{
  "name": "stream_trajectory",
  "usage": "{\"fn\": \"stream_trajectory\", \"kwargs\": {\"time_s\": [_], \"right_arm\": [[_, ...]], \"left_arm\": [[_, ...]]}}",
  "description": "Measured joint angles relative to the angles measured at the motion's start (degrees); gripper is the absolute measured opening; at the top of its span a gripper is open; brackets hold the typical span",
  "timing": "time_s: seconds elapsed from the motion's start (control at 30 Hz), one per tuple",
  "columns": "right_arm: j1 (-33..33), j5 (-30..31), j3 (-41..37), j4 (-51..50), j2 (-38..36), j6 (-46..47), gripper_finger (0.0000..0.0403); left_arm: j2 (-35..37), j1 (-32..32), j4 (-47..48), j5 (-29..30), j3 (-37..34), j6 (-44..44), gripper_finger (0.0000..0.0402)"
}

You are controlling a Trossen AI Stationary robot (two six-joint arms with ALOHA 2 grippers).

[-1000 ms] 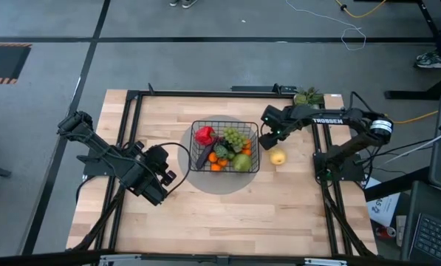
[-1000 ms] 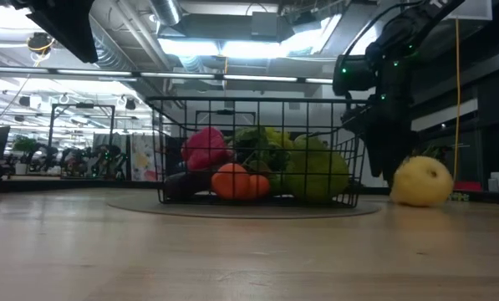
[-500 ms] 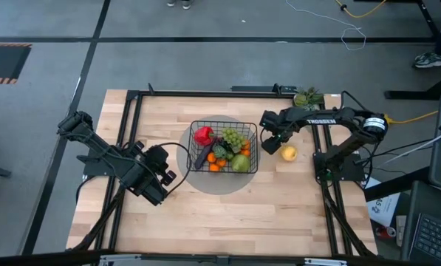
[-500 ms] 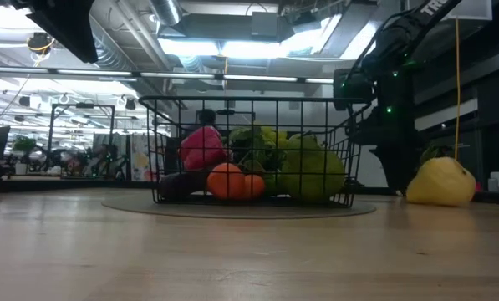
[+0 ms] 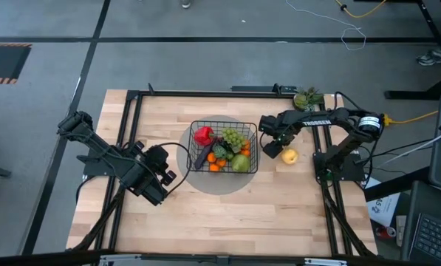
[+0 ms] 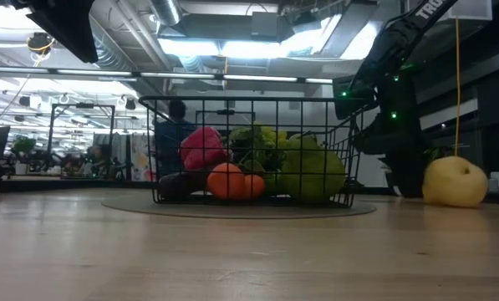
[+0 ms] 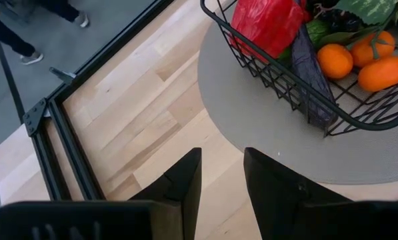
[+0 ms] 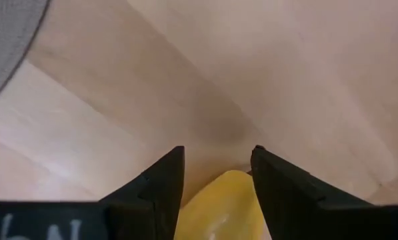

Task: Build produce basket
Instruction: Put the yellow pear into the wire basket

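right gripper (image 5: pixel 270 144) hides part of the yellow pear (image 5: pixel 289 154), jaws parted, pear between them unheld; left gripper (image 5: pixel 170 177) slightly open, empty.

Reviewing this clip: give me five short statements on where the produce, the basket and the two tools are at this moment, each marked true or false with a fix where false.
1. The yellow pear lies on the table outside the basket. True.
2. The right tool is above the basket. False: it is at the pear, beside the basket.
3. The basket stands on a round grey mat. True.
4. The red pepper lies on the bare table. False: it is in the basket.
5. The left tool holds an orange. False: it is empty, its fingers apart, away from the basket.
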State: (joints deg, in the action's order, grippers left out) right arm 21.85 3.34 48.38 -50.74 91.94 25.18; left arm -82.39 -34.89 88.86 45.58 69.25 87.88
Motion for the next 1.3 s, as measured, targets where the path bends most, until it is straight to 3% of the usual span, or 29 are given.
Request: {"fn": "stream_trajectory", "kwargs": {"time_s": [0.27, 0.4, 0.67, 0.77, 1.07, 1.17, 1.3], "right_arm": [[0.0, 5.3, 0.0, 0.1, 0.0, 0.7, 0.0173], [0.0, 5.2, 0.0, 0.0, 0.0, 0.5, 0.0173], [-2.5, 3.7, 0.0, 0.1, 0.0, -19.2, 0.0173], [-3.5, 4.3, 0.0, 0.1, 0.0, -21.9, 0.0173], [-4.9, 21.0, 3.8, -3.6, 0.0, -14.5, 0.0173], [-5.0, 19.3, 7.7, -6.9, -0.1, -8.6, 0.0173], [-6.6, 8.3, 12.3, -11.3, -0.1, -4.2, 0.0173]], "left_arm": [[0.0, 0.0, 0.0, 0.5, 0.0, 0.0, 0.0109], [0.0, 0.0, 0.0, 0.5, 0.0, 0.0, 0.0109], [0.0, 0.0, 0.0, 0.5, 0.0, 0.0, 0.0109], [0.0, 0.0, 0.0, 0.5, 0.0, 0.0, 0.0109], [0.0, 0.0, 0.0, 0.5, 0.0, 0.0, 0.0109], [0.0, 0.0, 0.0, 0.5, 0.0, 0.0, 0.0109], [0.0, 0.0, 0.0, 0.5, 0.0, 0.0, 0.0109]]}}
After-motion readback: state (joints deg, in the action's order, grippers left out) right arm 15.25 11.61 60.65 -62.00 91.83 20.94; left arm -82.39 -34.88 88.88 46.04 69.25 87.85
